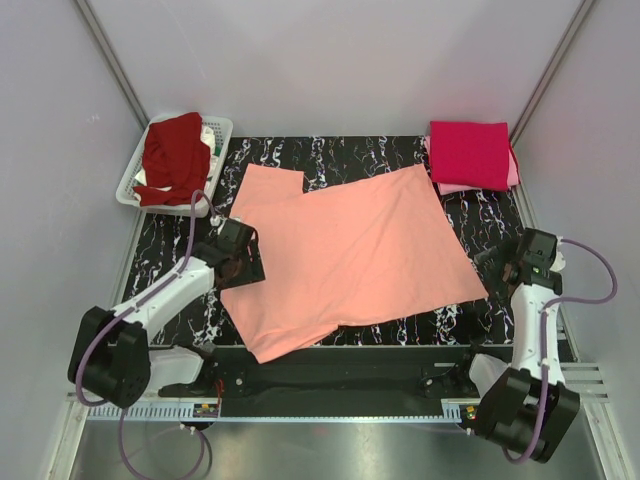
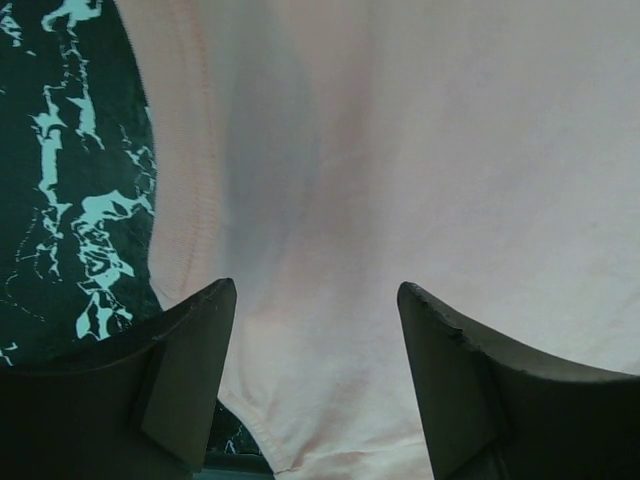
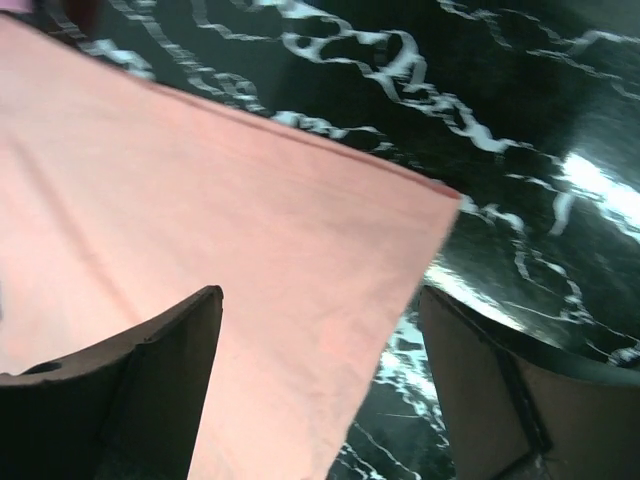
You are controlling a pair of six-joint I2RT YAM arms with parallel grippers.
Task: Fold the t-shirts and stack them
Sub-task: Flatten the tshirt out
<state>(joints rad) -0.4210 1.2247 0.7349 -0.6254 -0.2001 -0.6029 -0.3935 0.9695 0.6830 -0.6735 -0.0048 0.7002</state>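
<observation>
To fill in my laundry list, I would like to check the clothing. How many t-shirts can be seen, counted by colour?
Salmon-peach t-shirt, spread out flat: 1
Dark red t-shirt, lying in the white basket: 1
Crimson t-shirt, folded, at the far right: 1
Light pink t-shirt, only its edge showing under the crimson one: 1
White t-shirt, partly showing under the dark red one: 1
Total: 5

Salmon-peach shirt (image 1: 350, 250) on a black mat (image 1: 480, 215) veined white; dark red shirt (image 1: 172, 150) in a white basket (image 1: 222, 126); crimson shirt (image 1: 468, 152) over pale pink shirt (image 1: 452, 187).
</observation>
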